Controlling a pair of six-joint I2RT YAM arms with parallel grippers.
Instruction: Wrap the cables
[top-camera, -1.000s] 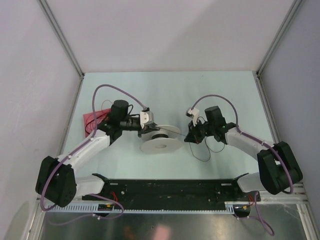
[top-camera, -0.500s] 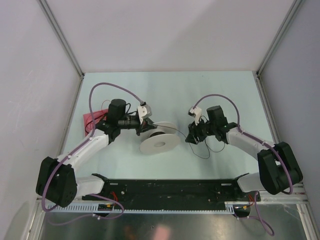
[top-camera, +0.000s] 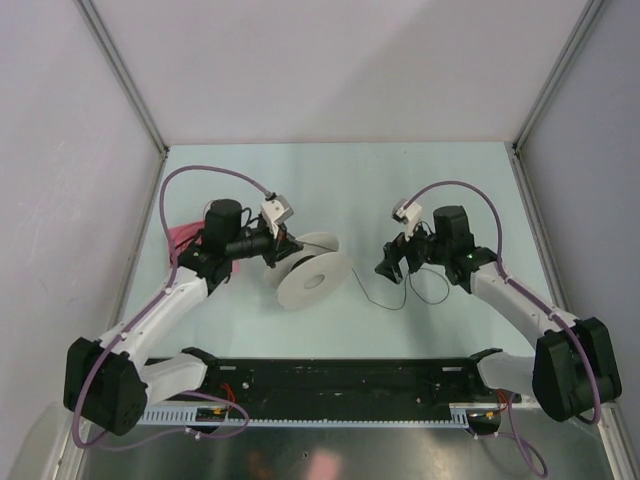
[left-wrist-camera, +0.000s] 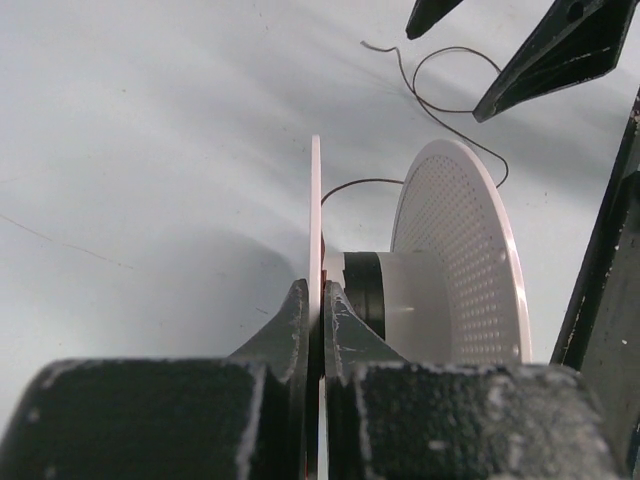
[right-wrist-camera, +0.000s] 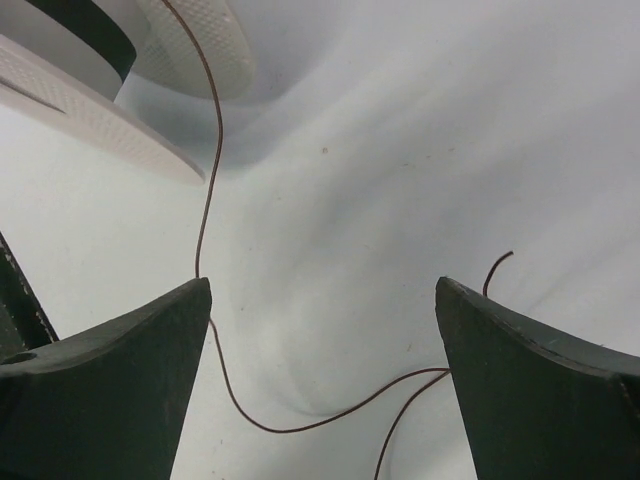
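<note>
Left gripper (left-wrist-camera: 318, 300) pinches the spool (left-wrist-camera: 455, 260) by its flange; right gripper (right-wrist-camera: 325, 295) gapes wide.
The cable (right-wrist-camera: 207, 170) trails from upper left past the open fingers; pinch it close and keep it taut.

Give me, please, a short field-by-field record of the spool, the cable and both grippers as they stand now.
left gripper: shut on one thin flange of the spool
spool: tilted, with a dark band round its hub
cable: leads from the spool toward the right gripper, loose end curling on the table
right gripper: open, with the cable lying on the table below its fingers, not pinched
</note>
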